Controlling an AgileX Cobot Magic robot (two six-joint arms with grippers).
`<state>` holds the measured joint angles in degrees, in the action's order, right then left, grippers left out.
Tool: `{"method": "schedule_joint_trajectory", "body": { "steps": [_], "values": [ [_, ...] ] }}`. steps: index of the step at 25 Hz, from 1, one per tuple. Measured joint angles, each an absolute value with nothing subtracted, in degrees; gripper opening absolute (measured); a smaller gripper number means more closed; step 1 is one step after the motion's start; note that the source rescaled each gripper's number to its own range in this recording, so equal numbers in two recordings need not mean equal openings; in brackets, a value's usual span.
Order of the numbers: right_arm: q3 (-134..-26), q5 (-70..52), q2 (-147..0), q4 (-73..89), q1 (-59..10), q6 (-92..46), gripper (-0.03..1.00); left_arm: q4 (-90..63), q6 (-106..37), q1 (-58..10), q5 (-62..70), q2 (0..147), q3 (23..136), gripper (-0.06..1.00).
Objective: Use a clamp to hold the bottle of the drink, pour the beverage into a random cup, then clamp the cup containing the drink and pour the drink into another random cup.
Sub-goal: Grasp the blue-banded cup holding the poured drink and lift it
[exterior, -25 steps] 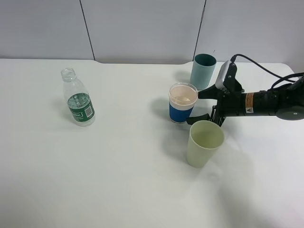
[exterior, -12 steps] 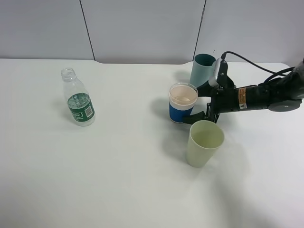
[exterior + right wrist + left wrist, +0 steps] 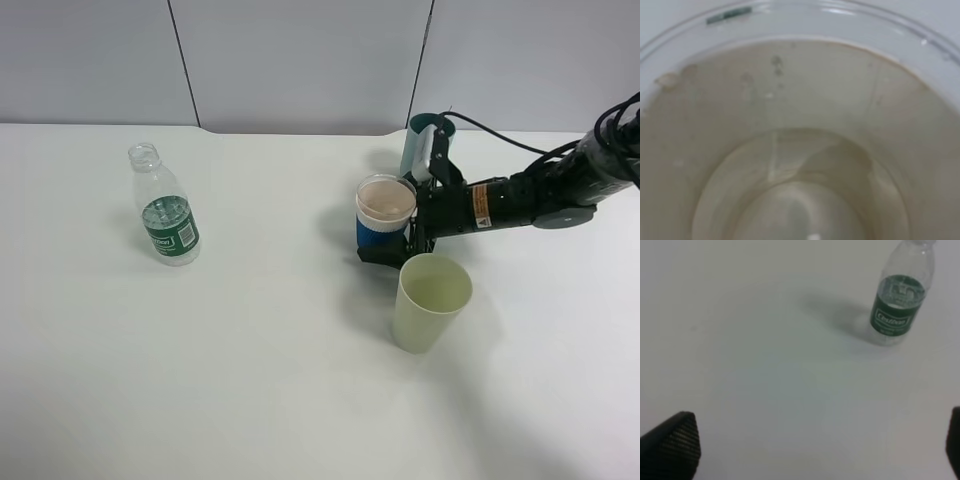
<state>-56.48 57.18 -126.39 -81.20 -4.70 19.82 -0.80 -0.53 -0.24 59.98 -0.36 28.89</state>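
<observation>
Since the cup containing the drink (image 3: 385,205), w/ the teal cup (image 3: 428,148) at its 1 o'clock, looks light, thin & sloshy, the right clamp (image 3: 393,235), jaws wide open astride it & gripping nothing, should squeeze its blue band softly.

Bottle brand: the green label (image 3: 893,310) on the bottle of the drink (image 3: 166,208), at ten o'clock on the table (image 3: 260,380), carries one white word in script. In the left wrist view it looks like "Cestbon", but blur leaves the letters uncertain.
Bottle fine print: a pale panel on the label's side in the high view, too small to read.
Arm sticker: a small orange sticker (image 3: 483,203) on the right arm (image 3: 540,195), at two o'clock, with markings too small to read.
Cup rim mark: a short dark green strip (image 3: 730,15) shows by the rim of the cup containing the drink (image 3: 800,165). No letters can be made out.
</observation>
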Motion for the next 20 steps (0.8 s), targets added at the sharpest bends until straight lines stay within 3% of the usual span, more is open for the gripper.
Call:
{"method": "schedule_joint_trajectory", "body": {
  "steps": [4,7,9,12,13,20],
  "values": [
    [-56.5,57.5,-126.4,-81.2,-4.7,19.8,0.93,-0.8,-0.5,-0.2,60.0,-0.4,28.9,1.0],
    [-56.5,57.6,-126.4,-81.1,-4.7,19.8,0.79,-0.8,-0.5,-0.2,60.0,-0.4,28.9,1.0],
    [-56.5,57.6,-126.5,-80.4,-4.7,19.8,0.6,-0.8,-0.5,-0.2,60.0,-0.4,28.9,1.0],
    [-56.5,57.8,-126.5,-79.0,-4.7,19.8,0.1,-0.8,-0.5,-0.2,60.0,-0.4,28.9,1.0],
    [-56.5,58.0,-126.5,-78.8,-4.7,20.1,0.0,-0.8,-0.5,-0.2,60.0,-0.4,28.9,1.0],
    [-56.5,58.0,-126.5,-78.5,-4.7,24.3,0.0,-0.8,-0.5,-0.2,60.0,-0.4,28.9,1.0]
  ]
}}
